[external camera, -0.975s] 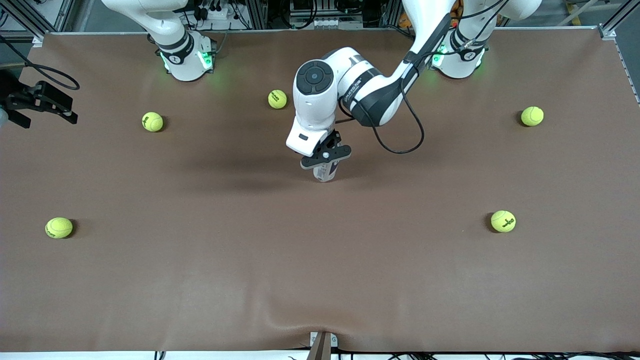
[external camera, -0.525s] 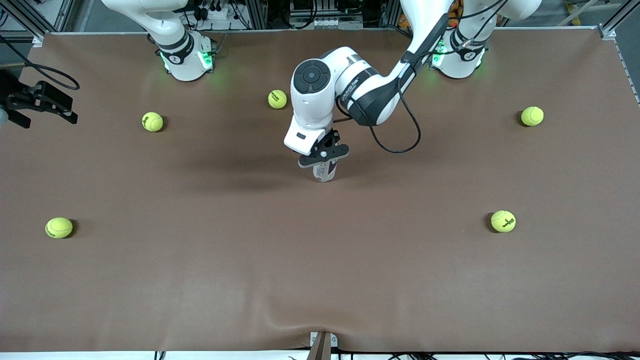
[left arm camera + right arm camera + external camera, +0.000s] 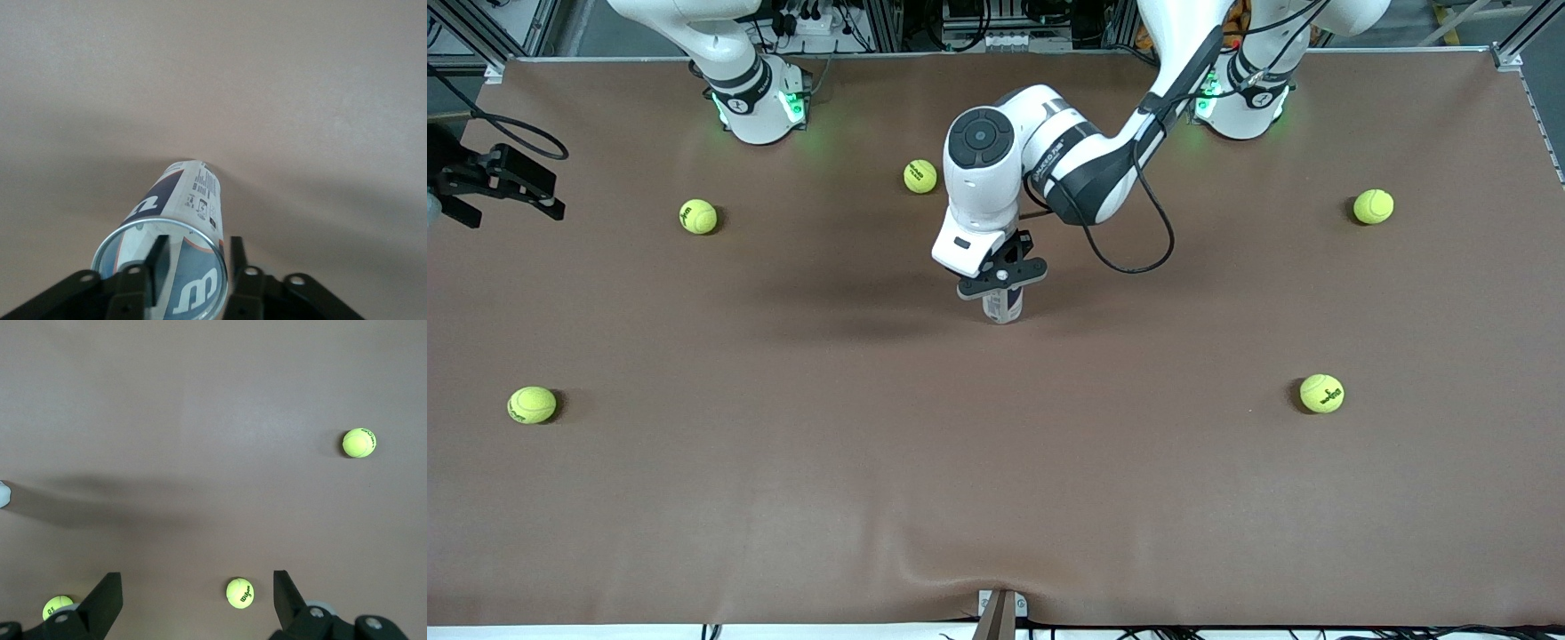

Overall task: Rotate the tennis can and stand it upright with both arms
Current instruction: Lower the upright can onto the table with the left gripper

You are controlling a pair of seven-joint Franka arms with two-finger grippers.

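Note:
The tennis can (image 3: 1003,308) stands upright at the middle of the table, with its open silver rim up. In the left wrist view I look down at the can (image 3: 190,193), with its white and dark blue label. My left gripper (image 3: 1003,289) is right over it. In the left wrist view the left gripper (image 3: 198,250) straddles the can's wall, with one finger inside the mouth and the other just outside the rim. The jaws stand well apart. My right gripper (image 3: 559,196) waits open and empty over the right arm's end of the table, as the right wrist view (image 3: 197,587) also shows.
Several yellow-green tennis balls lie scattered on the brown table: one (image 3: 919,176) near the left arm's elbow, one (image 3: 698,216) toward the right arm's end, one (image 3: 1321,393) toward the left arm's end. The right wrist view shows one (image 3: 239,593) below the right gripper.
The left arm and gripper shifted slightly toward the right arm's end, and the can's top went with them a little. The right arm has not moved.

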